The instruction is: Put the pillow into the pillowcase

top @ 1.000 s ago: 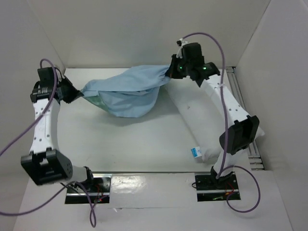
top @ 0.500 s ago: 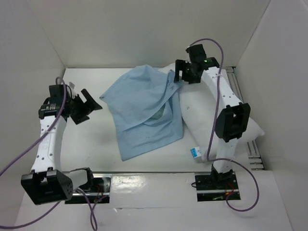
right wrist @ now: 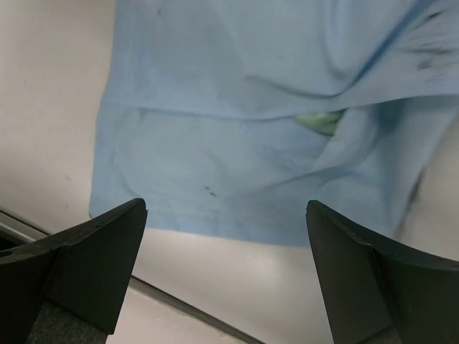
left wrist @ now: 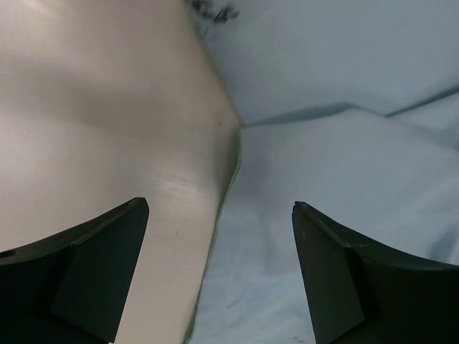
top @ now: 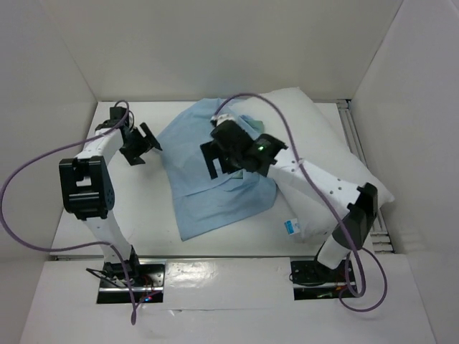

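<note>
The pillowcase (top: pixel 215 179) lies loose on the table, plain light blue face up, its right side draped against the pillow (top: pixel 323 158). The pillow is a plump white cushion at the right, with a small blue-and-white tag (top: pixel 290 227) at its near end. My left gripper (top: pixel 145 143) stands open just left of the pillowcase; in the left wrist view the left gripper (left wrist: pixel 221 206) straddles the edge of the pillowcase (left wrist: pixel 323 179), holding nothing. My right gripper (top: pixel 213 159) hovers open above the cloth's middle. In the right wrist view the right gripper (right wrist: pixel 226 206) looks down on the pillowcase (right wrist: pixel 237 143), where a green patch (right wrist: pixel 319 120) peeks from a fold.
White walls (top: pixel 215 50) enclose the table on three sides. A metal rail (top: pixel 351 136) runs along the right edge behind the pillow. Bare table (top: pixel 136 208) shows left of the pillowcase. Both arm bases (top: pixel 315 276) sit at the near edge.
Both grippers let go of the pillowcase, which dropped from stretched in the air to lying on the table. The right arm swung left over the cloth. The left arm moved down and inward.
</note>
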Robot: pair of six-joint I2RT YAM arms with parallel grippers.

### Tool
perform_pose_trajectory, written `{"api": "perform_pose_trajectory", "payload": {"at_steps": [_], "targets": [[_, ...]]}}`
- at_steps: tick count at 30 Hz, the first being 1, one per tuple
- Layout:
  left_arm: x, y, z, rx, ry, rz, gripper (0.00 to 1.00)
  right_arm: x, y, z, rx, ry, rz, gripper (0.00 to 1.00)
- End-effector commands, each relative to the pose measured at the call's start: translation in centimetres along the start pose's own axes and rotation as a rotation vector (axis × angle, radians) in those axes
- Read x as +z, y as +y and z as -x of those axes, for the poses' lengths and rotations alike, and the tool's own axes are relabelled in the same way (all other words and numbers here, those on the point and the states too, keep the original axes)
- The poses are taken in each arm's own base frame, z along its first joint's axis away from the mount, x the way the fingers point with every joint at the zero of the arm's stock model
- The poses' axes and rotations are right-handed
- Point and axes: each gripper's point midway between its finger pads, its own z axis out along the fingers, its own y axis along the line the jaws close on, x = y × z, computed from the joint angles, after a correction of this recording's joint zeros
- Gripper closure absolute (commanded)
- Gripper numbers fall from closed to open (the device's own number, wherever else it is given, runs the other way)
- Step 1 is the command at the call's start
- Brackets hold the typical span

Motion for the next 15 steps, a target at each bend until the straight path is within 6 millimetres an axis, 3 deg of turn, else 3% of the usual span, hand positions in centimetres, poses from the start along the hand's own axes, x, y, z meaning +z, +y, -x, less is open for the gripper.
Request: {"api": "perform_pose_trajectory", "payload": {"at_steps": [1, 2, 3, 5, 6, 8, 15], "targets": [[0.6, -2.4, 4.1, 0.024, -0.106, -0.033, 0.06, 2.2, 5.2, -2.7, -0.053, 0.007, 0.041, 0.01], [2.3, -2.1, 3.5, 0.036, -0.073, -0.017, 0.07, 2.6, 6.5, -3.4, -0.075, 0.014, 0.058, 0.01], [3.0, -1.9, 3.4, 0.033, -0.058, -0.007, 0.07, 3.8, 7.7, -4.3, -0.098, 0.036, 0.063, 0.01], [3.8, -2.1, 4.0, 0.042, -0.066, 0.015, 0.07, 4.3, 11.2, -5.4, -0.143, 0.045, 0.143, 0.01], [4.4, -2.3, 3.9, 0.050, -0.063, 0.025, 0.08, 5.6, 12.2, -7.1, -0.165, 0.086, 0.154, 0.01], [5.5, -2.2, 4.3, 0.084, -0.080, 0.102, 0.09, 6.6, 14.3, -7.7, -0.176, 0.093, 0.218, 0.01], [8.3, -1.4, 4.1, 0.125, -0.042, 0.220, 0.08, 11.2, 18.2, -11.7, -0.195, 0.196, 0.298, 0.01]]}}
